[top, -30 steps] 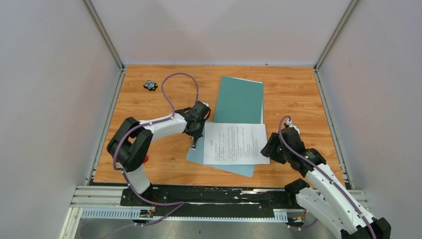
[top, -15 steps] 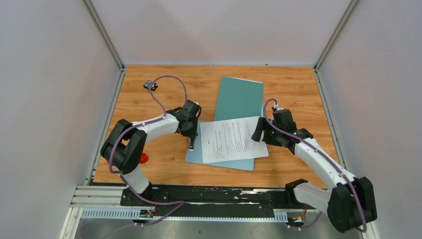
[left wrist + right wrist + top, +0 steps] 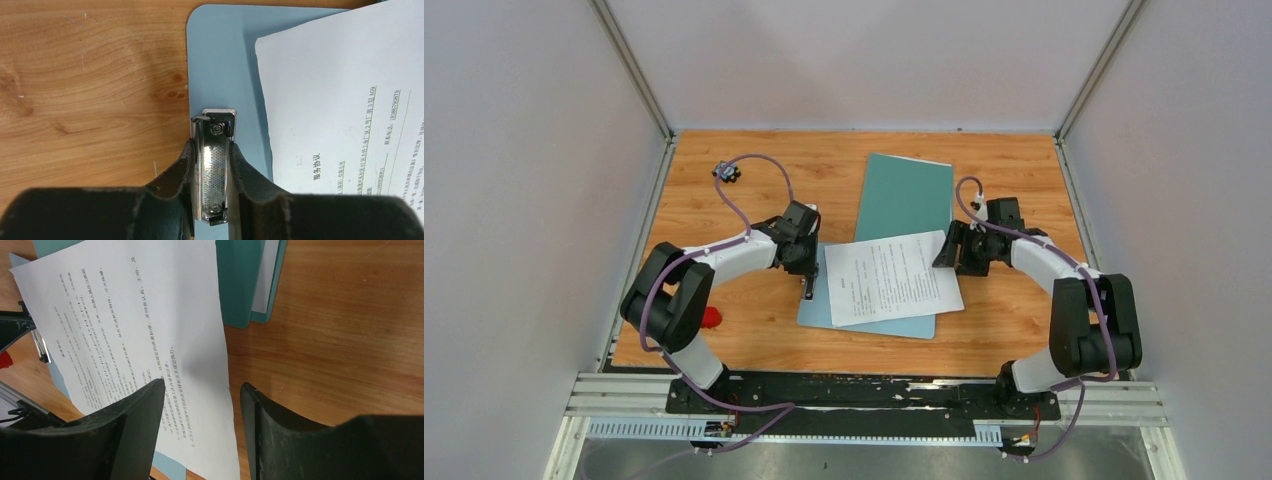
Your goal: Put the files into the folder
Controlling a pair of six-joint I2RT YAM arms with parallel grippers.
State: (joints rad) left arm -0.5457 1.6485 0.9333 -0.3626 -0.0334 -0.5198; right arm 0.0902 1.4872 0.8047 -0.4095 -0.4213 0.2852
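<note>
1. We see the folder (image 3: 906, 198): light blue, lying flat under the paper, slightly tilted, with a metal clip at its left side.
2. We see one file (image 3: 892, 280): a white sheet of black text, askew, lying across the folder.

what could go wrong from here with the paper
1. The right fingers stand open astride the edge of the paper; closing on a flat thin sheet may crease or miss it.
2. The left fingers pinch the clip; a slip could jolt the folder and shift the paper.
3. The paper has to go under the folder's clip, and may just slide over it.
</note>
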